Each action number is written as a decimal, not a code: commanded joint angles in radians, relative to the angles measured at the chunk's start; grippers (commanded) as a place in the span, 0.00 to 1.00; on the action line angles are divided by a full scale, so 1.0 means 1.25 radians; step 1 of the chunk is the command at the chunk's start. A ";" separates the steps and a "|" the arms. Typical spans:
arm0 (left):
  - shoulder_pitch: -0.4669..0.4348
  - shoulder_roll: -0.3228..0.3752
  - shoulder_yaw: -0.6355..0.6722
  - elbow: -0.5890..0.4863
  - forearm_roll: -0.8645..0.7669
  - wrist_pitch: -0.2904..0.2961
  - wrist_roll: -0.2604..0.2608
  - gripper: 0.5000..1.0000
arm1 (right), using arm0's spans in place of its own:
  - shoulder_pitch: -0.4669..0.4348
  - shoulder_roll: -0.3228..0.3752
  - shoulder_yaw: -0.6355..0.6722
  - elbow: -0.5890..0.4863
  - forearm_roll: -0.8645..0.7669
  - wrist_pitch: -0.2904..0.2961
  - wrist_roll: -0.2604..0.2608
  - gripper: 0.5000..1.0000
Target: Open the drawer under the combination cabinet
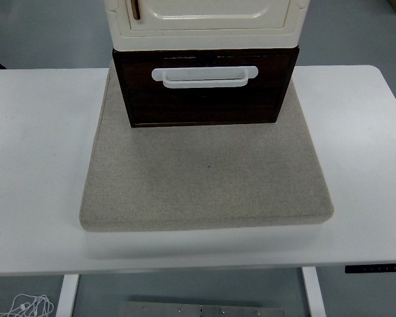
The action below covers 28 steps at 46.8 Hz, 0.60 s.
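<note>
dark wood drawer [204, 86], white handle [204, 76], beneath cream cabinet [204, 20], on grey mat [204, 178]; neither robot hand visible

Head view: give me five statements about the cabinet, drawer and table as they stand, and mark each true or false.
1. The dark brown drawer sits under the cream cabinet. True.
2. The drawer's handle is black. False: it is white.
3. A robot hand grips the handle. False: no robot hand is in view.
4. The cabinet stands on a grey mat on the white table. True.
5. The mat covers the whole table. False: bare table shows on both sides.
</note>
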 commanded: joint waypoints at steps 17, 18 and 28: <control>-0.263 0.016 0.219 -0.283 0.078 0.005 0.000 1.00 | 0.000 0.000 0.000 0.000 0.000 0.000 0.000 0.85; -0.269 0.016 0.227 -0.305 0.087 0.009 0.000 1.00 | 0.000 0.000 0.000 0.000 0.000 -0.001 0.001 0.86; -0.281 0.017 0.317 -0.514 0.173 0.053 0.000 1.00 | 0.000 0.000 0.000 -0.001 0.000 0.000 0.000 0.85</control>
